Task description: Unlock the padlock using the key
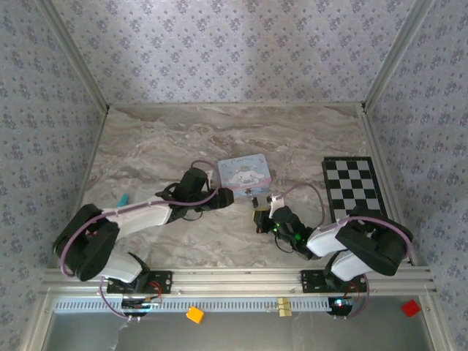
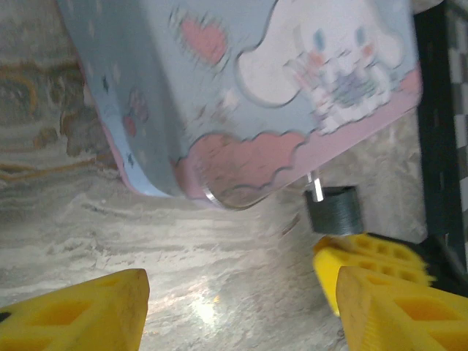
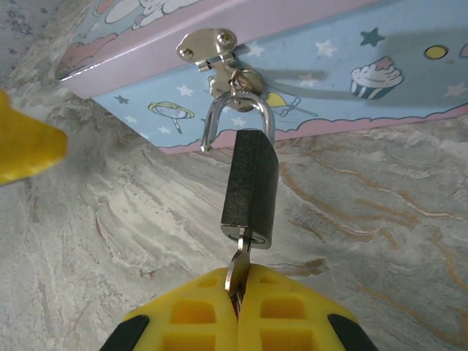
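Because the key (image 3: pixel 238 265) sits in the lower end of the padlock (image 3: pixel 251 186), the coming turn depends on one line: the lock's long axis runs from the hasp (image 3: pixel 212 47) at upper centre of the right wrist view straight down to the right gripper (image 3: pixel 238 292) at bottom centre. Its fingers are pressed together on the key bow, directly below the lock body and in line with it. The loop (image 3: pixel 241 117) hangs through the hasp on the case (image 3: pixel 351 44). Its left leg appears to end clear of the body, but whether it is released cannot be judged for certain. The lock lies low over the table (image 3: pixel 110 241), with bare marble on both sides, so there should be room to roll the wrist about that axis. The case wall just above limits any upward travel. The left gripper (image 2: pixel 241 292) is at the bottom of its own view with fingers wide apart, holding nothing. From there the lock lies to the right, so the right arm is the nearer one. In the top view the checkerboard (image 1: pixel 353 186) lies well to the right
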Robot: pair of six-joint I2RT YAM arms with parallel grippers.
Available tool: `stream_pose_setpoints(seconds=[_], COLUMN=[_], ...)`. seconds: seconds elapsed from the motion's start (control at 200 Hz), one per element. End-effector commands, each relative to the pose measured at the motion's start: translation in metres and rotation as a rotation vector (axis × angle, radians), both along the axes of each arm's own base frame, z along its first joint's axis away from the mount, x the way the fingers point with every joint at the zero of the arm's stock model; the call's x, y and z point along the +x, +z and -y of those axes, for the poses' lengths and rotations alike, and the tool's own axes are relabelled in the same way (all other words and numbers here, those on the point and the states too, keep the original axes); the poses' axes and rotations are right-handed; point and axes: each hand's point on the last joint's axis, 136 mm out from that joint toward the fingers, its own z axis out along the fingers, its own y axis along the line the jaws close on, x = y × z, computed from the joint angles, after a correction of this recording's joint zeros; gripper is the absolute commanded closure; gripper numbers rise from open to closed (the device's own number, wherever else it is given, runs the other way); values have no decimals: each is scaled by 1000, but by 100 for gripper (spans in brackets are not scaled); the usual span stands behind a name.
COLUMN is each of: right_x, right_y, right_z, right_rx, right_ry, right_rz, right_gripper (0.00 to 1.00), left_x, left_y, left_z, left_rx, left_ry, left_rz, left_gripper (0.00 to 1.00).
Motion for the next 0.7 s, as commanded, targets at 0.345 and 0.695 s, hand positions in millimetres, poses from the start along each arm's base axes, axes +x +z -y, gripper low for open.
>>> stream_pose_setpoints(seconds=[0.345,0.695], right_x=[4,17], right_y=[-12,7], right_z=[10,-6], right_rx=[-10,92], right_ry=[-37,72], right_rz=[-61,-107], right_gripper=[73,61], left_x=[24,44], left_y=[24,27], left_z=[-38,-29], left_rx=[29,25], left_ry=[154,123], left_rz=[79,78], left_gripper=[30,29])
